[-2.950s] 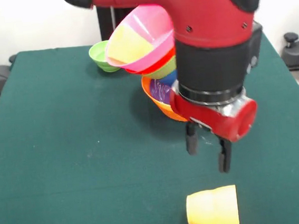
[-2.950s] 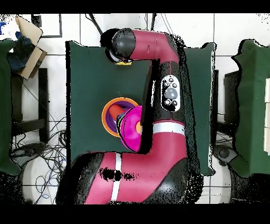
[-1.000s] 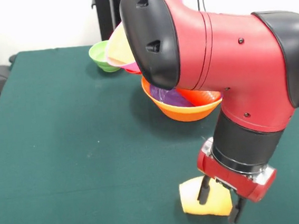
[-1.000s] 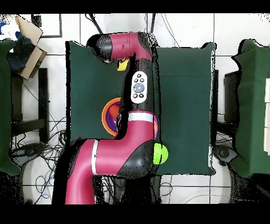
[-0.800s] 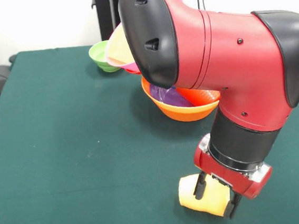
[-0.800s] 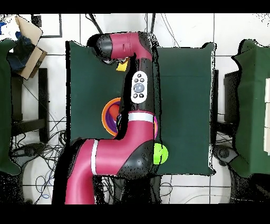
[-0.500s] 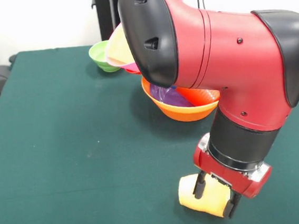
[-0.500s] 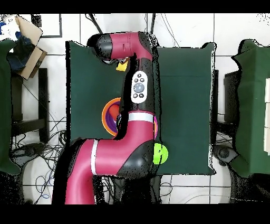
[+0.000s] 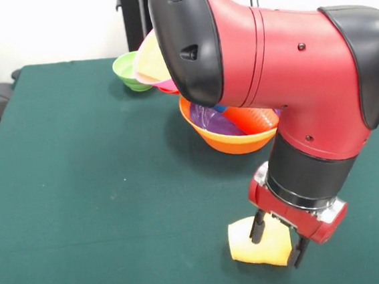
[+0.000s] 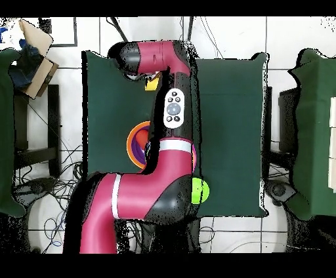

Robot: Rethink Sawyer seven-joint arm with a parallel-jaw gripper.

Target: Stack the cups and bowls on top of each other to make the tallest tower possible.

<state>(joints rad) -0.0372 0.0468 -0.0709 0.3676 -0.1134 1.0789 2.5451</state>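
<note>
Picking-up was the step in hand. The black two-finger gripper [image 9: 278, 244] on the big red and black robot arm [image 9: 283, 72] was down at the near side of the dark green cloth table [image 9: 80, 193]. Its two fingers stood on either side of the small smooth yellow plastic cup [image 9: 256, 243], still open, one finger on the front and one at the far right. It was not a grip yet, and the pads' touch was hard to see.

The cup lay on its side, tipped a little, well apart from the tower [image 9: 232, 128]. It looked smooth and plain, wider at one end.

Still to do, I think, was to grip the cup, lift it up without letting it slip, carry it to the tower and set it on top. The cup was slippery and round, so the squeeze would need to be firm.

The tower had the large glossy orange plastic bowl [image 9: 229, 138] as its bottom, with the shallow purple plastic bowl [image 9: 209, 120] inside it. The large pink plastic bowl [image 9: 164, 85] leaned out behind the arm, tipped, so the stack could fall. The green plastic bowl [image 9: 127, 71] sat alone near the far edge.

From overhead, the arm hid most of the tower, and only a bit of yellow [image 10: 152, 81] showed under the wrist.
</note>
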